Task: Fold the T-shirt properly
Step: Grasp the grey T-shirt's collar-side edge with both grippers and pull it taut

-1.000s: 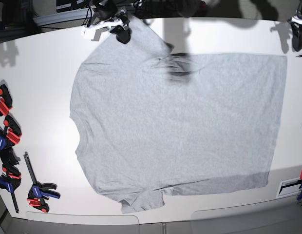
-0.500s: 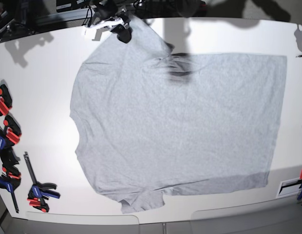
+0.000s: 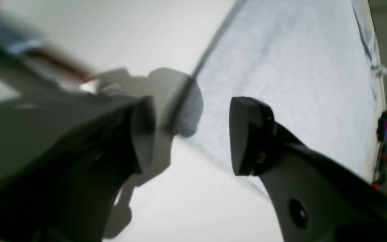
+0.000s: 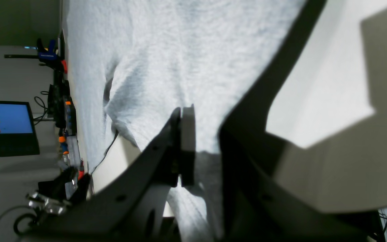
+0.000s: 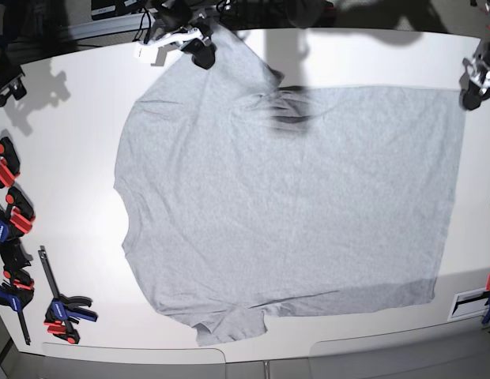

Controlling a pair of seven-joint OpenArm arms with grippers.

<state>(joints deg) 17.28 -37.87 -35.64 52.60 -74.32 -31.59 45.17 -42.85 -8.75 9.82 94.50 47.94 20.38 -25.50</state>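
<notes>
White tabletop (image 5: 79, 142) is filling the scene around us. We are pinching the T-shirt (image 5: 292, 205) with our right gripper (image 5: 199, 49), clamped on the far-left sleeve, while our left gripper (image 3: 191, 134), jaws spread wide and empty, is hovering over the far-right hem corner. We judge the cloth light, limp and crease-prone, best taken at corners. Clamps (image 5: 16, 237) are lying along the left edge, well apart from the shirt, blocking nothing.

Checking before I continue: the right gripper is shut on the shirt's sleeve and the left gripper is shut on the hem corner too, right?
Not quite. The left gripper is open, hovering over the shirt's corner, as the left wrist view shows. The right gripper is indeed shut on the sleeve.
</notes>
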